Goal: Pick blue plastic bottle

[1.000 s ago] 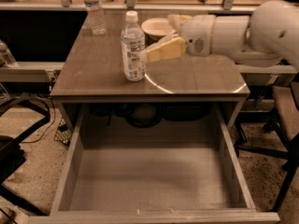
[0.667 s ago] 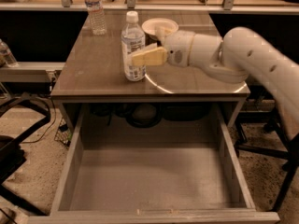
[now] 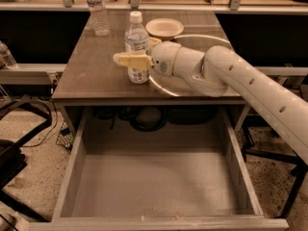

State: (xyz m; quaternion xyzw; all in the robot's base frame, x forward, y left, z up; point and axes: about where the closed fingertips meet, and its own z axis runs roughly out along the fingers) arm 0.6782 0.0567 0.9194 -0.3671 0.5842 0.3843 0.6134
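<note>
The blue plastic bottle (image 3: 137,40), wide and clear with a white cap and a pale label, stands upright on the wooden table (image 3: 91,69) near its middle. My gripper (image 3: 135,52) has reached in from the right and sits at the bottle's label height. One yellowish finger (image 3: 131,60) crosses the front of the bottle and the other finger (image 3: 155,41) shows just behind it. The jaws are open and straddle the bottle. The white arm (image 3: 231,76) stretches across the table's right side.
A slimmer ribbed clear bottle (image 3: 98,13) stands at the table's back left. A pale bowl (image 3: 164,28) sits behind my gripper. An open grey drawer (image 3: 154,182) juts out below the table front. Another bottle (image 3: 6,56) is at far left.
My gripper has moved left from beside the bottle until its fingers straddle it. The bottle has stayed upright in the same place.
</note>
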